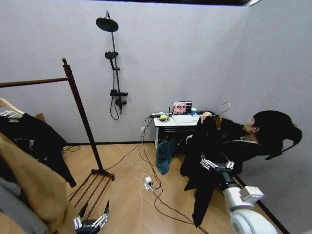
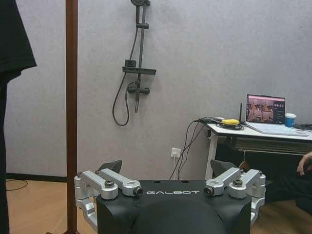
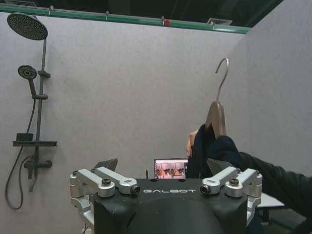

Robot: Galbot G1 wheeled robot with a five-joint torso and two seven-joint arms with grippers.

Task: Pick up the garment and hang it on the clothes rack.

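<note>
- Two stages of the task remain, as I judge it: neither the pick-up nor the hanging is done. The black jacket (image 1: 207, 161) is well apart from the clothes rack (image 1: 78, 105), over by the right wall, held up by a seated person's hand (image 1: 205, 116) at its collar.
- The right hand (image 1: 217, 165) is raised close in front of the jacket, level with its lower half. In the right wrist view its fingers (image 3: 100, 181) are spread apart with nothing between them, and the jacket (image 3: 214, 151) hangs just beyond.
- The left hand (image 1: 90, 223) sits low over the floor near the rack's slatted base, fingers (image 2: 105, 181) apart and empty; that arm looks idle.
- The jacket is soft matte black cloth, draping in long limp folds, sleeves hanging down toward the floor. It rides on a wooden hanger (image 3: 215, 117) with a thin curved metal hook (image 3: 222, 78) standing upright above it.
- The rack is dark reddish-brown turned wood: a slim leaning post with a knob top, one straight horizontal bar and a slatted foot. A second black garment (image 1: 36, 141) and a tan coat (image 1: 31, 195) already hang at its left end.
- Behind, a white bench (image 1: 178, 122) carries an open laptop (image 1: 182, 107), cables trail across the wood-plank floor, and a black shower pole (image 1: 114, 68) is fixed to the grey wall.
</note>
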